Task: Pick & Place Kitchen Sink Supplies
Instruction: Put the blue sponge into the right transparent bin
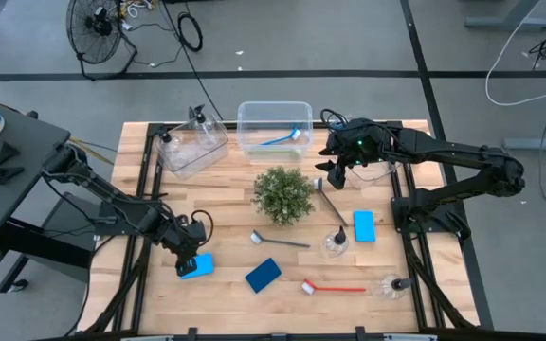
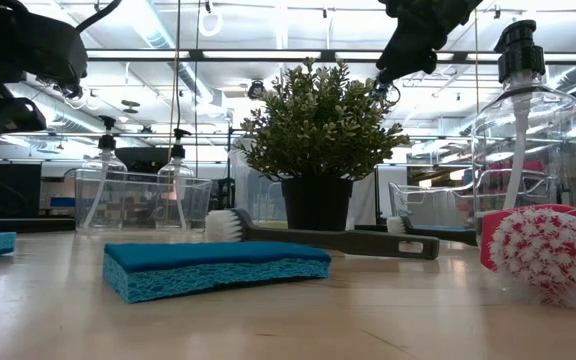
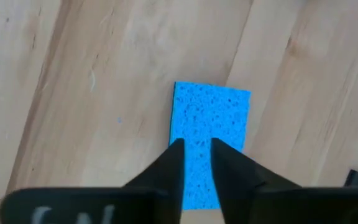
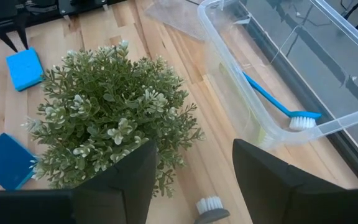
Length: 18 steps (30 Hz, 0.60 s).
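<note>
The wooden table (image 1: 226, 199) carries a potted plant (image 1: 282, 195) at its middle, just beside the right pincer (image 1: 337, 175). Two clear bins (image 1: 275, 128) sit beyond it. A light blue sponge (image 1: 197, 265) lies under the left pincer (image 1: 188, 258); another sponge (image 1: 263, 275), a red brush (image 1: 334, 287) and what look like bottles (image 1: 336, 244) lie nearby.

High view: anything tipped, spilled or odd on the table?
One clear bin with two bottles in it sits skewed to the table edge, unlike the square bin holding the blue brush. Nothing is spilled or damaged.
</note>
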Motion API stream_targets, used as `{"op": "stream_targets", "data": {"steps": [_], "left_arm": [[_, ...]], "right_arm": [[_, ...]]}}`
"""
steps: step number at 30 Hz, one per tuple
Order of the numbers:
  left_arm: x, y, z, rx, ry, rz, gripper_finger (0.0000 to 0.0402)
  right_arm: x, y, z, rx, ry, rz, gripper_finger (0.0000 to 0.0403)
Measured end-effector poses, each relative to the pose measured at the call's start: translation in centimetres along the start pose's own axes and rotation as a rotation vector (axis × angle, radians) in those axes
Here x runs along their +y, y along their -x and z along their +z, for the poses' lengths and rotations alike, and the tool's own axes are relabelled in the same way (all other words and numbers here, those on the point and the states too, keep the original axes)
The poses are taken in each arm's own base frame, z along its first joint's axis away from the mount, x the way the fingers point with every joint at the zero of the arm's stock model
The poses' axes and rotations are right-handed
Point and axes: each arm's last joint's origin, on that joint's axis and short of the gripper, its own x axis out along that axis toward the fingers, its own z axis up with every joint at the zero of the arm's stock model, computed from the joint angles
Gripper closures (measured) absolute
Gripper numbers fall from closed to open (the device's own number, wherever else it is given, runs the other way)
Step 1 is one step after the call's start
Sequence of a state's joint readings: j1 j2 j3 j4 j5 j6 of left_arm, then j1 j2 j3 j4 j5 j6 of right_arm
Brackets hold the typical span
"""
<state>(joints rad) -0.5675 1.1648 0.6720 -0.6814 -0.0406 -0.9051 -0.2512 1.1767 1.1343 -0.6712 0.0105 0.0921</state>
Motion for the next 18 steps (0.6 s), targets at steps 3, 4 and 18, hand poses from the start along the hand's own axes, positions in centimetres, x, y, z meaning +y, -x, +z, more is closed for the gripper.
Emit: {"op": "stream_targets", "data": {"steps": [3,4,18], "left_arm": [[0.0,0.0,0.0,0.0,0.0,0.001,0.0268],[0.0,0.0,0.0,-0.004,0.0,0.003,0.0251],[0.8,-2.2,-0.7,0.042,0.064,0.072,0.0111]], "right_arm": [[0.0,0.0,0.0,0.0,0.001,0.0,0.019],[0.0,0.0,0.0,0.0,0.002,0.0,0.019],[0.0,0.0,0.0,-0.001,0.006,0.0,0.019]]}}
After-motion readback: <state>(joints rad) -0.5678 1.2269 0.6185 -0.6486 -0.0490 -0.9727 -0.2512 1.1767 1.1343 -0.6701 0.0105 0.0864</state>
